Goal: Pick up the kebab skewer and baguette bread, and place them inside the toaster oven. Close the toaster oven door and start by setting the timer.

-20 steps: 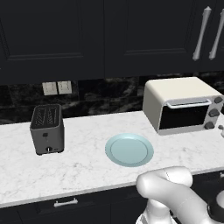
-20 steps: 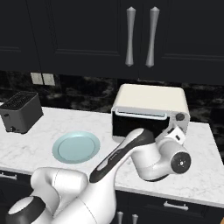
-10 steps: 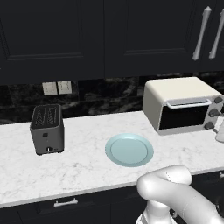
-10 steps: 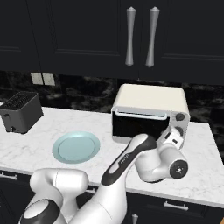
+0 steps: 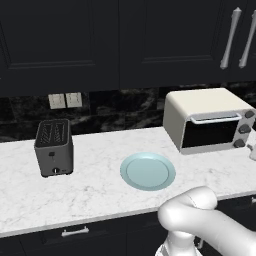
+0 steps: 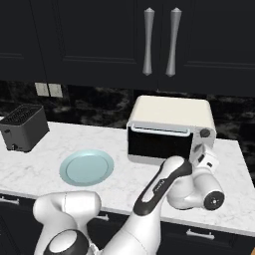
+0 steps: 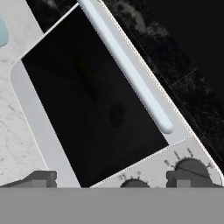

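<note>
The cream-white toaster oven (image 6: 172,112) stands at the counter's right end. Its dark glass door (image 7: 94,103) is shut, with the silver bar handle (image 7: 127,65) along the top edge. My gripper (image 6: 204,158) hovers at the oven's front right, just before the dark knobs (image 7: 190,167). In the hand view its fingertips (image 7: 40,178) stand wide apart, so the gripper (image 7: 113,180) is open and holds nothing. The kebab skewer and the baguette bread are hidden. The oven (image 5: 207,120) and its door (image 5: 209,134) also face the left base view.
A pale blue plate (image 5: 148,171) lies bare mid-counter, also seen as the plate (image 6: 87,167) left of my arm. A small black two-slot toaster (image 5: 53,147) stands at the left. Dark cabinets hang above the oven.
My hand has edged slightly right across the oven's front toward the knob panel, and the elbow has sunk a little. Oven, plate and toaster have stayed put.
</note>
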